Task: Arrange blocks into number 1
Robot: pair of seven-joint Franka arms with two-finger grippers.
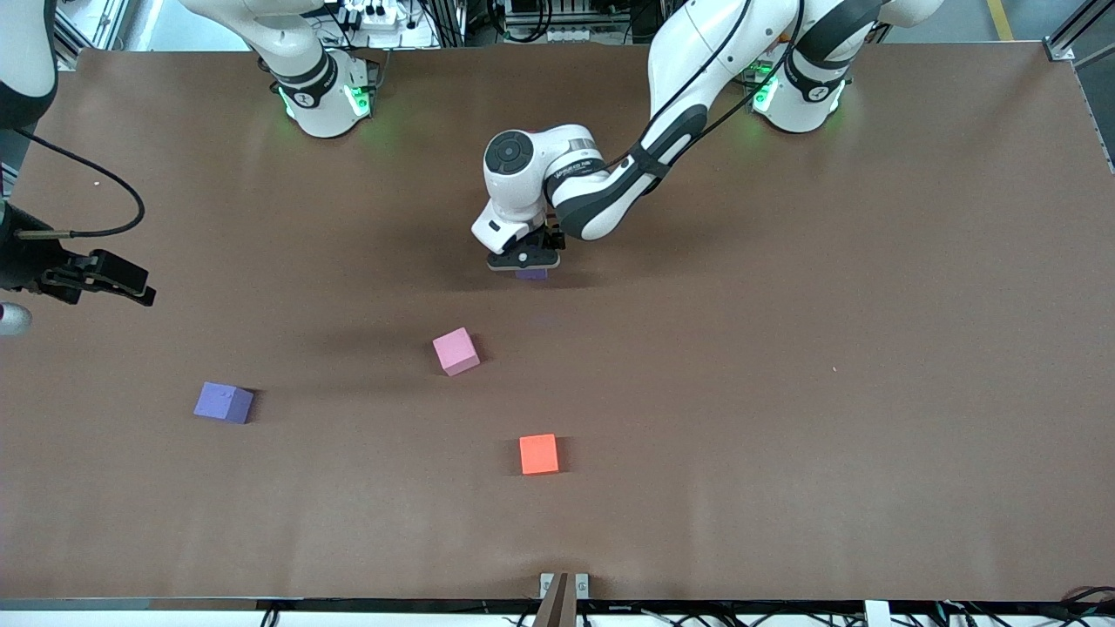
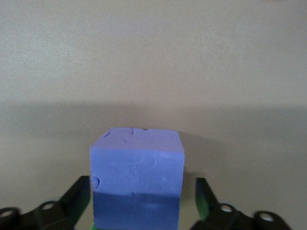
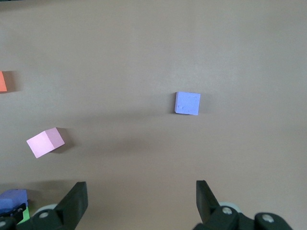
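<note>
Left gripper (image 1: 523,259) hangs low over the middle of the table (image 1: 784,392), its fingers (image 2: 76,199) spread, each a little clear of the sides of a purple block (image 2: 137,177) that stands between them; the grip is released. A sliver of green (image 2: 91,224) shows beside that block in the left wrist view, so it appears to sit right beside a second block, though how squarely cannot be told.

Going from the front camera's edge toward this gripper, the orange block (image 1: 538,454) comes first, alone and well apart from everything, with bare brown surface all round it. Next is a second purple block (image 1: 224,402), well off toward the right arm's end of the table. Then the pink block (image 1: 456,351), turned a little askew, is the nearest loose block to the gripper, nearer the front camera than it, with open surface between the two.

Toward the left arm's end of the table the surface lies bare out to its edge.

At the right arm's end, the right gripper (image 3: 139,203) waits raised, fingers (image 3: 74,201) spread with nothing between them. Its wrist view looks down on the second purple block (image 3: 187,103), the pink block (image 3: 45,142) and a slice of the orange one (image 3: 3,81).
</note>
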